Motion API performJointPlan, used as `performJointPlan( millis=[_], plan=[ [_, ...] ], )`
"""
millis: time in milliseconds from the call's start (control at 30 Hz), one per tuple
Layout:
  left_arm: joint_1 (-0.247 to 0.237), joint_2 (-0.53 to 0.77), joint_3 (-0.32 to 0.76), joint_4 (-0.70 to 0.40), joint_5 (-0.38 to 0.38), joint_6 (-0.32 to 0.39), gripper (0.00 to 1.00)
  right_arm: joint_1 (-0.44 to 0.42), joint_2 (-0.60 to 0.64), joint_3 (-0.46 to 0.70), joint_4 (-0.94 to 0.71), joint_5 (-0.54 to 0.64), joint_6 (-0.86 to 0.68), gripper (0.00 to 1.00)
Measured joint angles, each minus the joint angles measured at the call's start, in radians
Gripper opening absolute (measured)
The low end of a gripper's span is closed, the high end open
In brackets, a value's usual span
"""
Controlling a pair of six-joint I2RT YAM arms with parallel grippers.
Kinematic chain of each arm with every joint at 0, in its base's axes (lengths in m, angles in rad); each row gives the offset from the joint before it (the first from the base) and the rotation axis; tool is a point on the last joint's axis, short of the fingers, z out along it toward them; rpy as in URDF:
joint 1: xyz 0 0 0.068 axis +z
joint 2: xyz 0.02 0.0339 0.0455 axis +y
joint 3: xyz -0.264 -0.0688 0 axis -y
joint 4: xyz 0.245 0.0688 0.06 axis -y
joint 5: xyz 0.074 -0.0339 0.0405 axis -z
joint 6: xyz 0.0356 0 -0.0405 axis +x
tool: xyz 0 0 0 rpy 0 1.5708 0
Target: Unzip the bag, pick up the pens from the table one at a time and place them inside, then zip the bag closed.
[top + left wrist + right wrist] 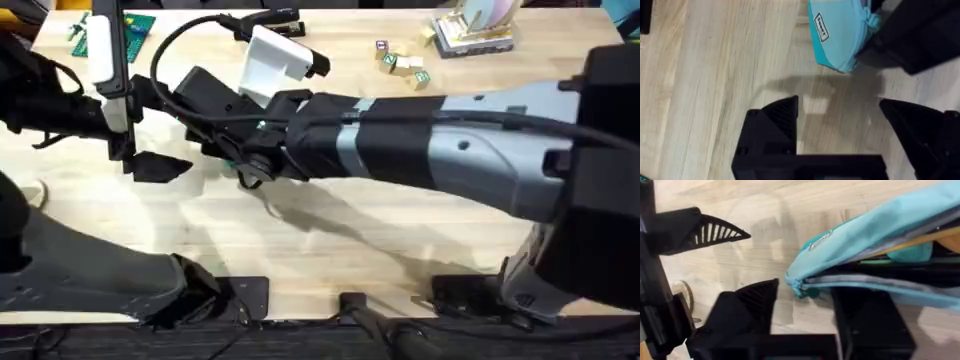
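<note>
On the left side of the table (400,225), my left gripper (840,112) hangs spread wide over bare wood, with nothing between its fingers, and the end of the teal pencil pouch (837,32) lies just beyond it. I judge a risk here: if I lower this arm now, it can push the pouch end and close the mouth, or it can hit the other arm, because both grippers are very near each other.

At the middle, my right gripper (805,292) stands parted around the pouch end with the small teal pull tab (811,293); I cannot tell if a finger touches it. If I close beside the tab, I grab cloth and the zip can jam.

The pouch is unzipped. Inside I see a yellow stick, maybe a pencil (920,240), and something teal.
</note>
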Motion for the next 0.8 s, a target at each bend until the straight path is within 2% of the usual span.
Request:
performJointPlan(
  millis=[67,100,367,800],
  plan=[
    [0.0,0.0,0.0,0.0,0.0,0.0,0.993,0.0,0.0,0.0,-0.001,0.0,0.001,0.54],
    [0.0,0.0,0.0,0.0,0.0,0.0,0.993,0.0,0.0,0.0,-0.001,0.0,0.004,0.45],
    [0.0,0.0,0.0,0.0,0.0,0.0,0.993,0.0,0.0,0.0,-0.006,-0.001,0.004,0.365],
    [0.0,0.0,0.0,0.0,0.0,0.0,0.994,0.0,-0.026,0.0,-0.05,-0.005,0.008,0.307]
  ],
)
